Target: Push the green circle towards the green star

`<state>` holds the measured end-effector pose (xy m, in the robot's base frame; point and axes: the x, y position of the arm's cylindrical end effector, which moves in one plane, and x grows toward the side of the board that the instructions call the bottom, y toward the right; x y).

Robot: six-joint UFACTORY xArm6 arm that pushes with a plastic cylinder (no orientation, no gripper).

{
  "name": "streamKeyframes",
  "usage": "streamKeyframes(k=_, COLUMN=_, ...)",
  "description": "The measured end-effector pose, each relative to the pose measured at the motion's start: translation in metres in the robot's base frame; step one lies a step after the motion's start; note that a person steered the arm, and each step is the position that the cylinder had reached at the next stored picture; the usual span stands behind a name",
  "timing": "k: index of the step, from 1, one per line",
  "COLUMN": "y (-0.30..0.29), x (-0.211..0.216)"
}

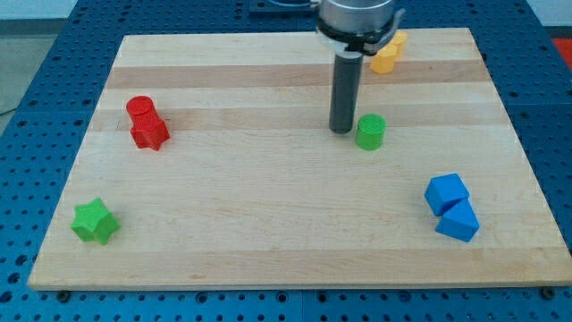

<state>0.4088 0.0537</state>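
The green circle (371,131) is a short green cylinder standing right of the board's middle. The green star (95,221) lies near the view's bottom left corner of the board, far from the circle. My tip (342,131) is the lower end of the dark rod and rests on the board just to the view's left of the green circle, very close to it or touching it.
A red cylinder (140,111) and a red block (150,133) sit together at the left. Two blue blocks (446,192) (459,222) lie at the lower right. Yellow blocks (388,55) sit at the top, partly behind the arm. The wooden board (268,233) rests on a blue perforated table.
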Motion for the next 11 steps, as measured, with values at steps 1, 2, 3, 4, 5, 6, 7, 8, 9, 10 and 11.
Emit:
streamKeyframes(k=1, y=0.028, x=-0.036)
streamKeyframes(k=2, y=0.087, x=-0.042)
streamKeyframes(k=3, y=0.098, x=-0.003)
streamKeyframes(k=4, y=0.02, x=0.027)
streamKeyframes(k=5, y=-0.045, x=0.042)
streamKeyframes(k=6, y=-0.023, x=0.021)
streamKeyframes(k=7, y=-0.04, x=0.017)
streamKeyframes(k=8, y=-0.09, x=0.057)
streamKeyframes(k=9, y=-0.114, x=0.077)
streamKeyframes(k=10, y=-0.1, x=0.06)
streamKeyframes(k=11, y=-0.127, x=0.075)
